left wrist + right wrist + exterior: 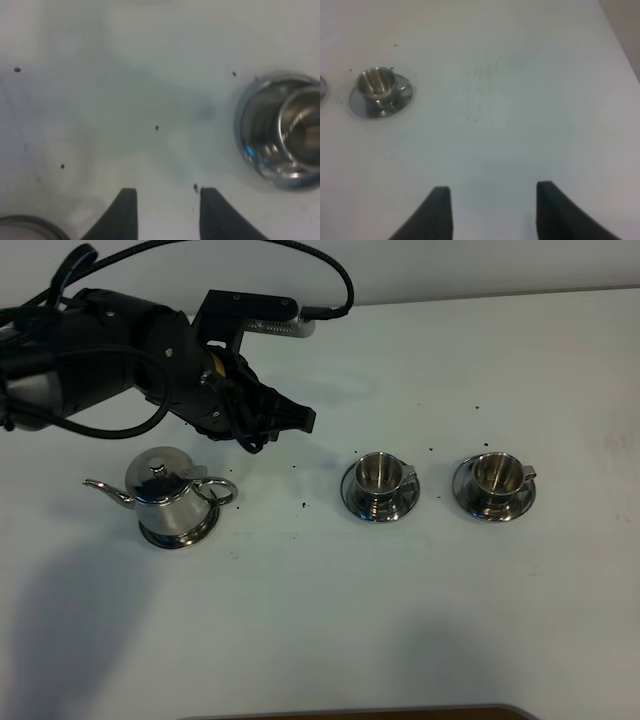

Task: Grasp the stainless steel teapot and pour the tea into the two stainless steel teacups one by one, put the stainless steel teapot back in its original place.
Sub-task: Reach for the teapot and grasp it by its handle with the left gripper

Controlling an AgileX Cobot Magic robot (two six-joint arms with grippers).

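This looks like a robotics lab or test station rather than a home. A black robot arm [100, 350] trailing loose cables [340, 280] reaches over a plain white bench [420, 620]. On the bench, a stainless steel teapot [165, 495] and two matching teacups [380, 475] [495, 475] are set out in a neat row, with small dark specks [303, 505] scattered around them.

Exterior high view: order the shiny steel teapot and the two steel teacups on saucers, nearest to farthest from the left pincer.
1 and 2. Too close to call: the shiny steel teapot, lower left of the left pincer, and the middle steel teacup, lower right of it.
3. The right-hand steel teacup, far right.
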